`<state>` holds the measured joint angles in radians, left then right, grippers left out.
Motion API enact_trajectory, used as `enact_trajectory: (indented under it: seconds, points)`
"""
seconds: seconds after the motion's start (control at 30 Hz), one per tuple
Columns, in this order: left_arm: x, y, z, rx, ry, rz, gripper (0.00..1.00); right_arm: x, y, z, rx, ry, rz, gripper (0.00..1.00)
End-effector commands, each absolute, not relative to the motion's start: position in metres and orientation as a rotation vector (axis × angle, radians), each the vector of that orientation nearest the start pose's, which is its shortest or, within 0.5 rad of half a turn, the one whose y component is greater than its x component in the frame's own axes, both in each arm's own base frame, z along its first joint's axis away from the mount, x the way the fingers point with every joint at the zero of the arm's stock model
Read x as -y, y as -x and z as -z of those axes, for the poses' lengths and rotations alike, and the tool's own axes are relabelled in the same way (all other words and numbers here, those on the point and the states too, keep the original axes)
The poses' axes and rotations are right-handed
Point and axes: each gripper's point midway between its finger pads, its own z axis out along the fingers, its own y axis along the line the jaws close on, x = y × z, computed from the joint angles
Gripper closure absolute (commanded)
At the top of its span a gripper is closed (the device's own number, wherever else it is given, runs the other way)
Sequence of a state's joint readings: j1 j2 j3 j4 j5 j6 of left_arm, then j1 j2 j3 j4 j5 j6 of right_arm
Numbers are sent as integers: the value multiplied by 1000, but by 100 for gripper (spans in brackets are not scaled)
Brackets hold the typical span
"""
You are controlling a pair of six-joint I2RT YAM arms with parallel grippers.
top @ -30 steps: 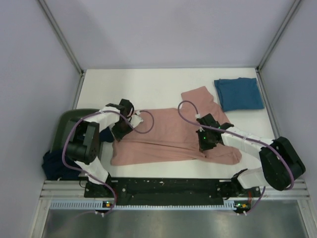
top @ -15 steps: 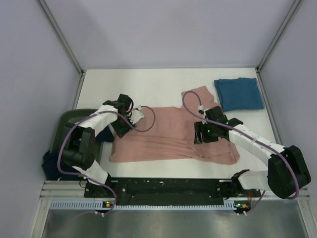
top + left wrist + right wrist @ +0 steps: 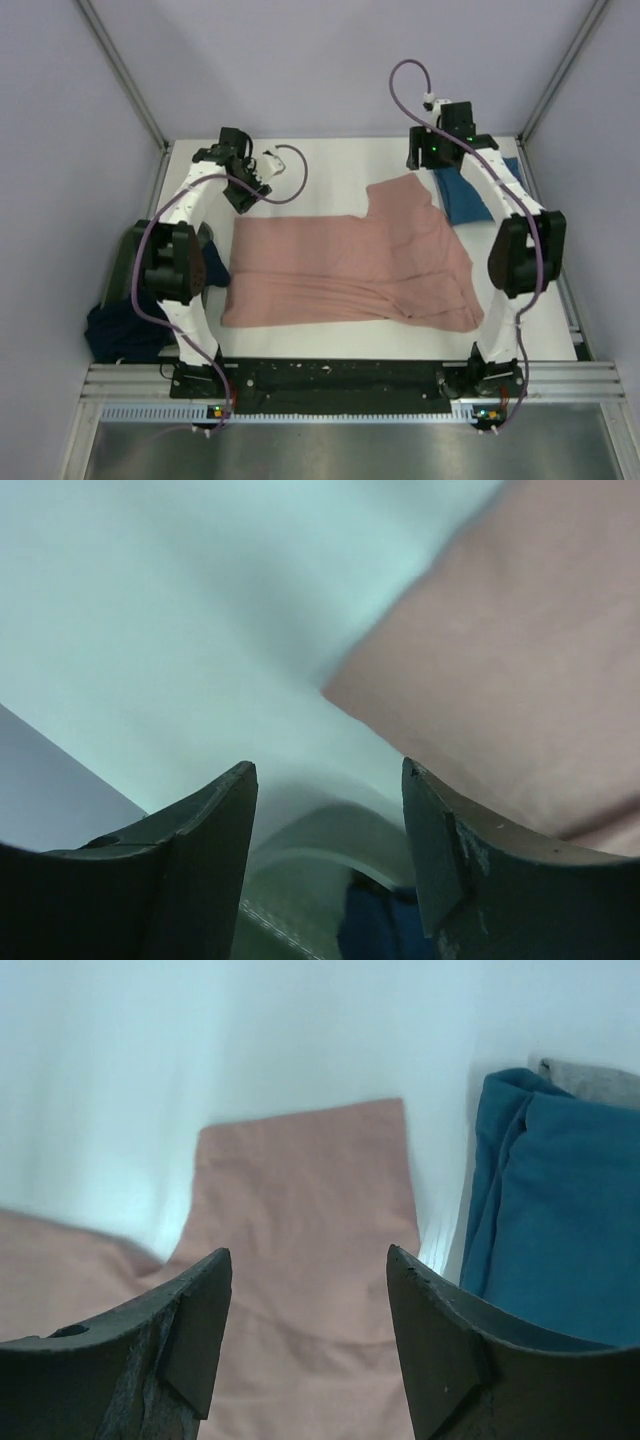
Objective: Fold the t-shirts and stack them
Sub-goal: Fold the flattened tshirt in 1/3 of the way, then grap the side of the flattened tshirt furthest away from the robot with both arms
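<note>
The salmon-pink t-shirt point(image 3: 350, 265) lies spread across the middle of the table, one sleeve point(image 3: 310, 1190) pointing to the back. A folded teal-blue t-shirt point(image 3: 467, 195) sits at the back right, partly behind the right arm. The dark navy t-shirt point(image 3: 115, 330) hangs out of the bin at the left. My left gripper point(image 3: 245, 188) hovers open above the back left of the table, off the pink shirt's corner point(image 3: 520, 660). My right gripper point(image 3: 424, 155) hovers open above the pink sleeve, beside the teal shirt point(image 3: 560, 1220). Nothing is between either pair of fingers.
A dark green bin point(image 3: 135, 250) stands off the table's left edge and shows below the left gripper point(image 3: 330, 850) with navy cloth point(image 3: 385, 920) in it. Lilac walls and metal posts close in the back and both sides.
Both grippers have opened, let go of the pink shirt and swung up and away to the back of the table. The shirt now lies flatter.
</note>
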<state>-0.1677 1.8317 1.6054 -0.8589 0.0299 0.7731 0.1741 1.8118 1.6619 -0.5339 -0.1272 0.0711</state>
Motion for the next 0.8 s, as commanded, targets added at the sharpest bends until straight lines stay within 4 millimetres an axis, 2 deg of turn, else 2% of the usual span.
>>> enact_trajectory:
  seconds: [0.0, 0.1, 0.13, 0.17, 0.2, 0.23, 0.27, 0.37, 0.47, 0.53, 0.6, 0.67, 0.77]
  points:
    - [16, -457, -117, -2385, -1366, -266, 34, -101, -528, -148, -2394, 225, -169, 38]
    - [10, -468, -94, -2375, -1476, -305, 29, -101, -555, -115, -2448, 270, -126, 38]
    - [7, -471, -85, -2386, -1497, -327, 27, -102, -561, -98, -2481, 275, -121, 37]
    - [4, -474, -78, -2399, -1509, -343, 26, -102, -566, -90, -2504, 276, -118, 37]
    - [2, -477, -71, -2415, -1512, -352, 24, -101, -565, -75, -2558, 276, -110, 37]
    - [1, -481, -66, -2428, -1514, -364, 23, -101, -573, -77, -2551, 266, -94, 37]
    - [0, -482, -56, -2447, -1527, -356, 23, -98, -572, -64, -2585, 262, -75, 37]
    - [2, -486, -47, -2453, -1558, -341, 23, -93, -564, -36, -2653, 282, -48, 37]
    - [8, -482, -33, -2457, -1619, -282, 25, -104, -550, -18, -2703, 339, -135, 41]
    - [11, -475, -25, -2473, -1652, -239, 28, -109, -542, -8, -2732, 360, -178, 49]
    - [15, -469, -18, -2488, -1672, -201, 35, -110, -538, -4, -2742, 383, -191, 72]
    - [23, -460, -13, -2505, -1687, -135, 48, -114, -538, -8, -2730, 398, -226, 89]
    - [39, -438, -15, -2511, -1709, 65, 55, -119, -540, -32, -2683, 410, -261, 100]
